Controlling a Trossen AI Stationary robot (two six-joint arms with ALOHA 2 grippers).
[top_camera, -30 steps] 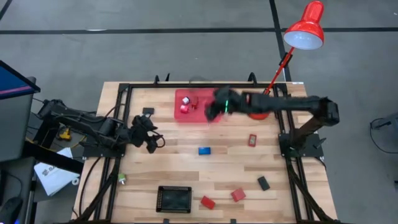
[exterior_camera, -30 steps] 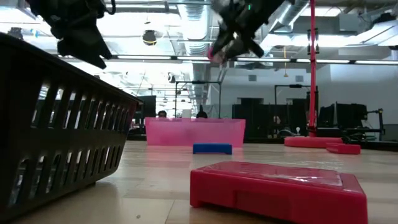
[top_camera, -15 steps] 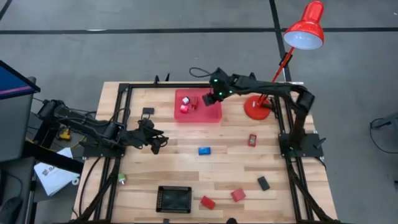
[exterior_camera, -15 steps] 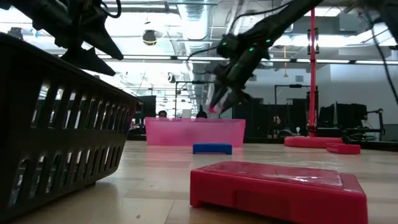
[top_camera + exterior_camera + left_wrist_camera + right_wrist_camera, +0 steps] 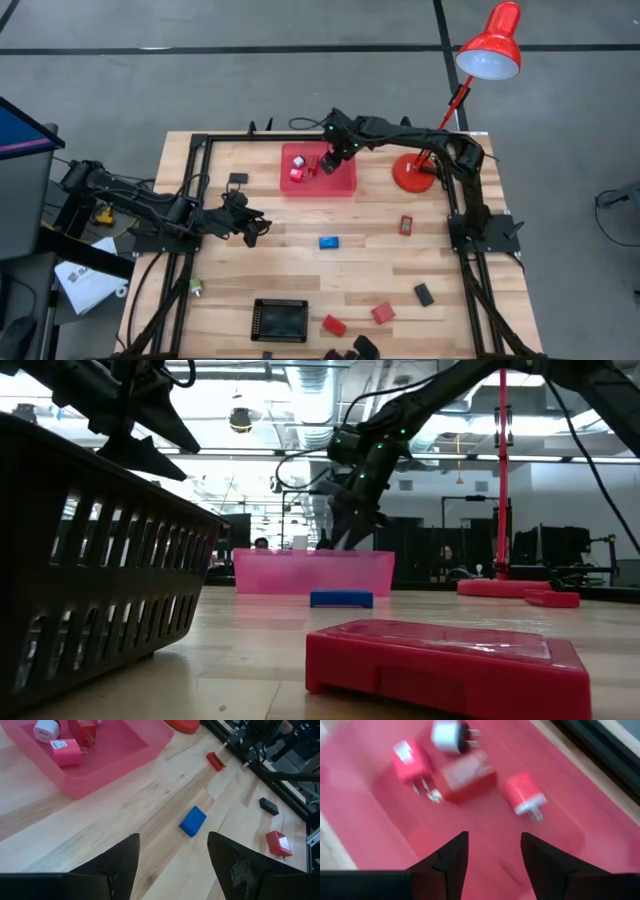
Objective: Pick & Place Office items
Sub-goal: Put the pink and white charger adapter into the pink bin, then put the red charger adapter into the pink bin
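The pink tray at the table's far middle holds a white plug, a red plug, a red block and a red-and-white plug. My right gripper hangs open just above the tray, with nothing between its fingers. The blue block lies flat on the wood at mid-table. My left gripper hovers open to the left of it, above the table, and holds nothing.
Red pieces and black ones lie scattered on the wood. A black basket stands at the near edge. The red lamp's base sits right of the pink tray.
My right gripper has come down over the pink tray. The small pink-red piece seen at its fingertips in the earlier low views no longer shows there. My left gripper has rolled and tipped a little, staying in place.
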